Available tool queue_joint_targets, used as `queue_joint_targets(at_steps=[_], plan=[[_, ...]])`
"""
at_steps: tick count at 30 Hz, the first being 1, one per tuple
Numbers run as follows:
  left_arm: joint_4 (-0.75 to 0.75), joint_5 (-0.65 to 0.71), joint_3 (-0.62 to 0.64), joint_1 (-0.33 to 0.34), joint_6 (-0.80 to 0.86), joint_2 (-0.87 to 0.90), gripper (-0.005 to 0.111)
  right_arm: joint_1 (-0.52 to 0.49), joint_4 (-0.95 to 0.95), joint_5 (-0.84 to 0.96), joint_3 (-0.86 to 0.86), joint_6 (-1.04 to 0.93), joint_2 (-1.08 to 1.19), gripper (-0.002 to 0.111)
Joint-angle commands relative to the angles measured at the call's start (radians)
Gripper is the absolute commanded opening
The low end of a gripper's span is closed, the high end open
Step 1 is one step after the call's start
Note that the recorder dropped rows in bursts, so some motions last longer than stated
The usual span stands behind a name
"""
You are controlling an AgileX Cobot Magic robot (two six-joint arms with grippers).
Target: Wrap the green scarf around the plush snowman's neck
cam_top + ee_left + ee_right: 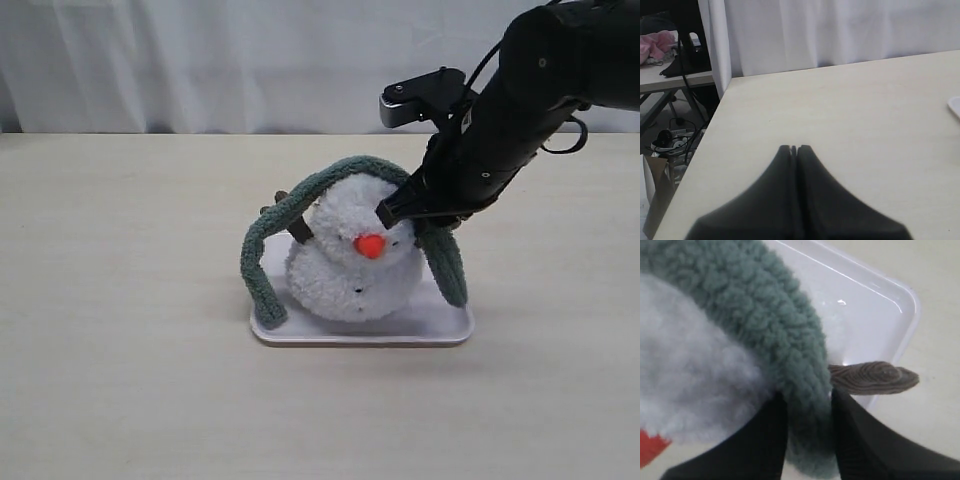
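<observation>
The plush snowman (350,265) stands upright on a white tray (445,330), orange nose facing the camera. The green scarf (262,250) arches over the top of its head, one end hanging down on the left, the other (447,262) on the right. My right gripper (408,207) is at the head's right side, partly open, with the scarf (790,330) strip loosely between its fingers (855,435). A brown twig arm (872,377) pokes out just beyond. The neck is hidden by fluff. My left gripper (794,148) is shut and empty over bare table, out of the exterior view.
The tray's rim (910,305) lies close beyond the right gripper. A white curtain (250,60) hangs behind the table. The table's edge (715,115) drops off near the left gripper, with cables and another table beyond.
</observation>
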Motion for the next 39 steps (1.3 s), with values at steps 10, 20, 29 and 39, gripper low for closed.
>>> queue_joint_targets(at_steps=[10,20,29,39], plan=[[-0.002,-0.008,0.004,-0.006,-0.001,-0.003,0.000,-0.003,0.016,0.256,-0.031,-0.034,-0.039,0.051],[-0.002,-0.008,0.004,-0.006,-0.001,-0.003,0.000,-0.003,0.000,-0.083,0.128,-0.183,-0.086,0.051],[-0.002,-0.008,0.004,-0.006,-0.001,-0.003,0.000,-0.003,-0.166,-0.366,0.237,-0.117,-0.086,0.051],[-0.002,-0.008,0.004,-0.006,-0.001,-0.003,0.000,-0.003,-0.172,-0.415,0.257,-0.084,-0.081,0.038]])
